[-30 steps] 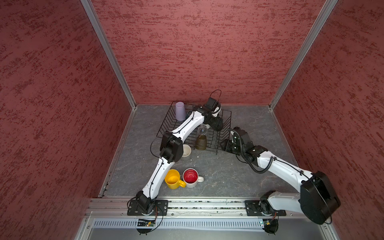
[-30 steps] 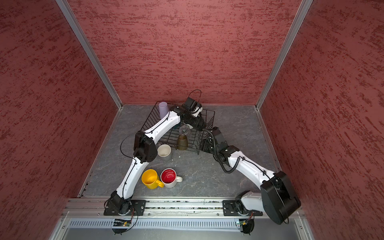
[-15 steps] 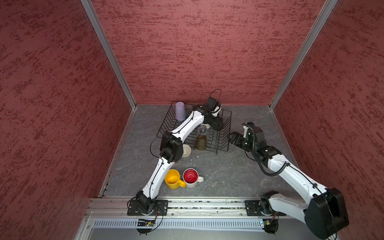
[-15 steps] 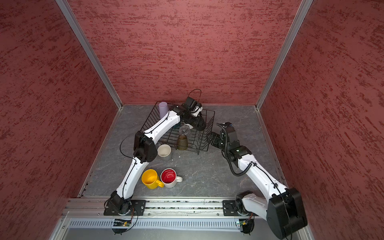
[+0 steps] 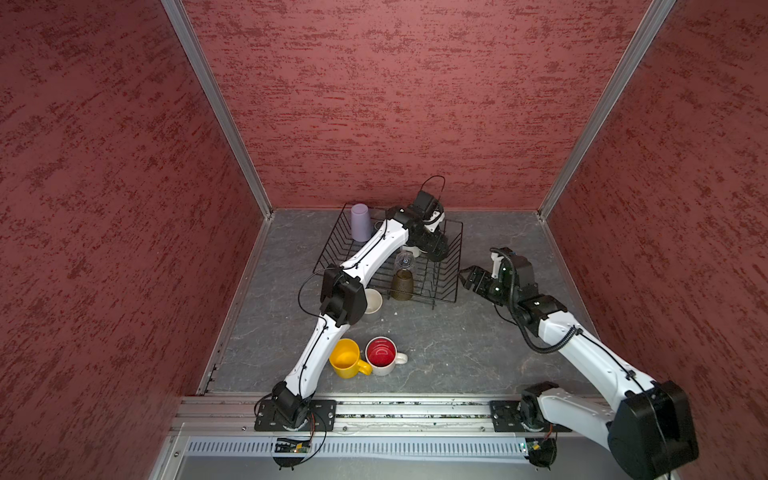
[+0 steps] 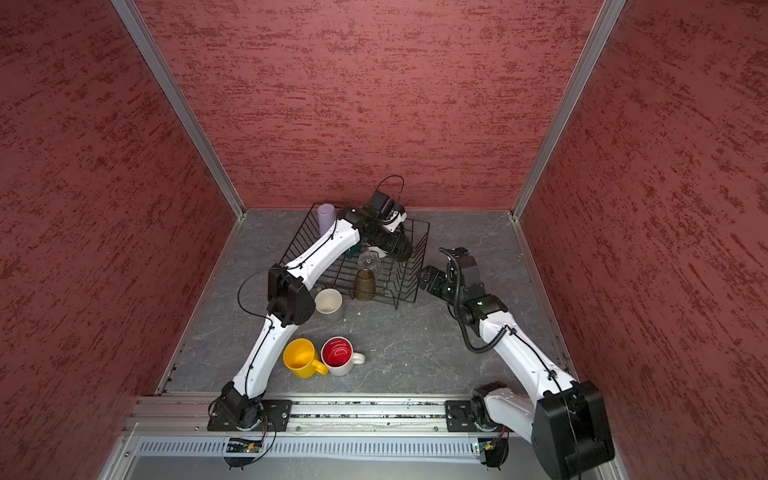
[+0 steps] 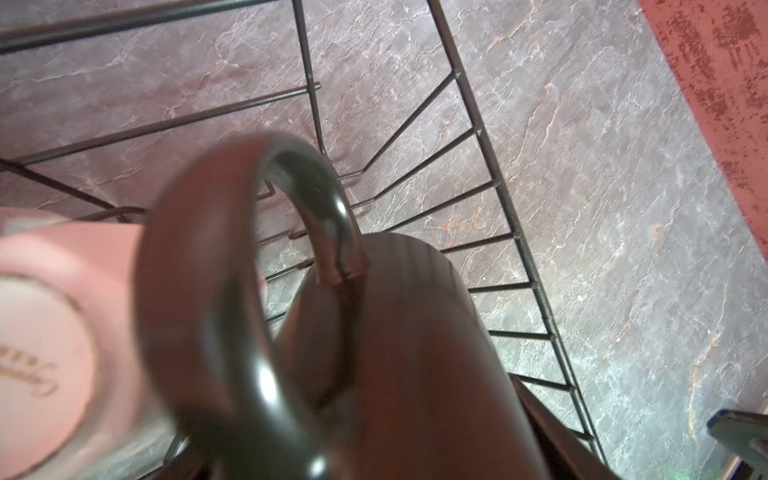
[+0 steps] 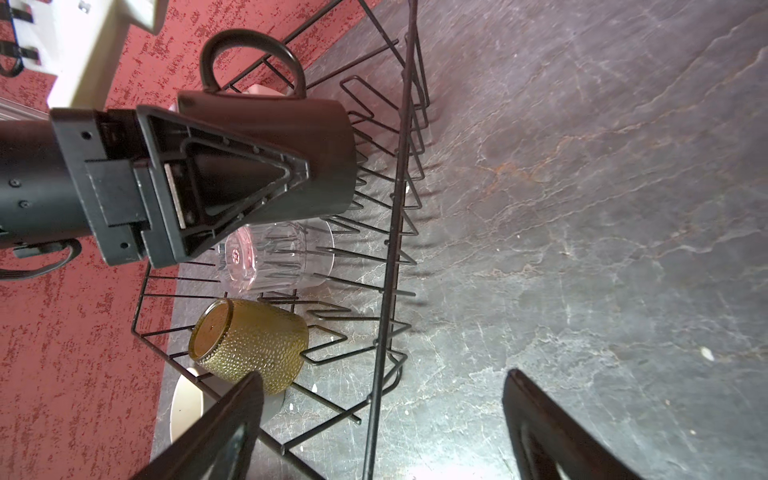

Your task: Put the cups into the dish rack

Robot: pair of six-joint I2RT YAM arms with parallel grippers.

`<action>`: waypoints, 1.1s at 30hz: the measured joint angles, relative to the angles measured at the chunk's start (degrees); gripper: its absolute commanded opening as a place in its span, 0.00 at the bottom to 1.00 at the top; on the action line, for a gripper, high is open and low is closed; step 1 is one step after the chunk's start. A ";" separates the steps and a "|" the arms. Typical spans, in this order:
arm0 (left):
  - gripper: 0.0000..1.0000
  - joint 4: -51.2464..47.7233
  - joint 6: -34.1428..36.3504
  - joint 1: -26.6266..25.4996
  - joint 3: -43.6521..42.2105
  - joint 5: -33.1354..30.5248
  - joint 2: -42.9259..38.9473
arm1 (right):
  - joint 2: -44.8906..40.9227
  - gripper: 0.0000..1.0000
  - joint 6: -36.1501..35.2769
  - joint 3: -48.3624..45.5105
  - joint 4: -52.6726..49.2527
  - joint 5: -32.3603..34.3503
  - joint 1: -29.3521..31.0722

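**Left gripper has the black mug in the rack, right gripper released outside it**

- Yellow ceramic mug (image 5: 347, 358): upright on the dark grey stone-look tabletop (image 5: 436, 345), near the front rail, outside the rack.
- Lavender plastic tumbler (image 5: 360, 222): mouth down in the far-left corner of the black wire dish rack (image 5: 459, 257).
- Grey cup with cream inside (image 5: 372, 300): upright on the table, just outside the rack's near-left corner, next to the left arm's elbow.
- White mug with red inside (image 5: 381, 353): upright, right beside the yellow mug, handle pointing right.
- Amber dimpled glass (image 5: 402, 284): base up at the rack's near edge.
- Clear ribbed glass (image 5: 404, 261): just behind the amber one, base up and tilted on the wires.
- White cup (image 7: 41, 353): base up in the rack, beside the black mug.
- Left gripper (image 5: 435, 250): reaches down into the rack's right half, jaws clamped across the body of the matte black ceramic mug (image 8: 299, 137). The mug is mouth down over the prongs with its handle out to the side. Can't tell if the rim touches the wires.
- Right gripper (image 5: 465, 278): jaws spread wide with nothing between them, just outside the rack's right wall, pointing at it.
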 measured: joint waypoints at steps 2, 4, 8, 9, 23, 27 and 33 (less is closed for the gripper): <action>0.00 -0.26 0.33 0.00 0.00 -0.22 0.00 | 0.00 0.91 -0.02 -0.20 0.00 -0.09 -0.24; 0.00 -0.55 0.59 0.00 0.00 -0.44 0.00 | -0.02 0.92 -0.02 -0.44 -0.02 -0.20 -0.42; 0.00 -0.76 0.92 -0.11 0.00 -0.90 0.00 | -0.35 0.92 0.00 -0.74 -0.07 -0.39 -0.70; 0.00 -0.74 0.94 -0.17 0.00 -0.94 0.00 | -0.48 0.92 0.00 -0.74 -0.07 -0.44 -0.76; 0.00 1.07 0.81 -0.35 0.33 -2.01 1.79 | -1.46 0.92 1.36 -2.78 1.09 -1.97 -1.03; 0.23 1.51 0.74 -0.26 0.33 -2.34 2.84 | -1.31 0.92 2.10 -3.32 1.84 -2.64 -1.03; 0.65 1.53 0.63 -0.26 0.33 -2.29 2.84 | -1.25 0.93 2.56 -3.37 2.75 -3.10 -1.03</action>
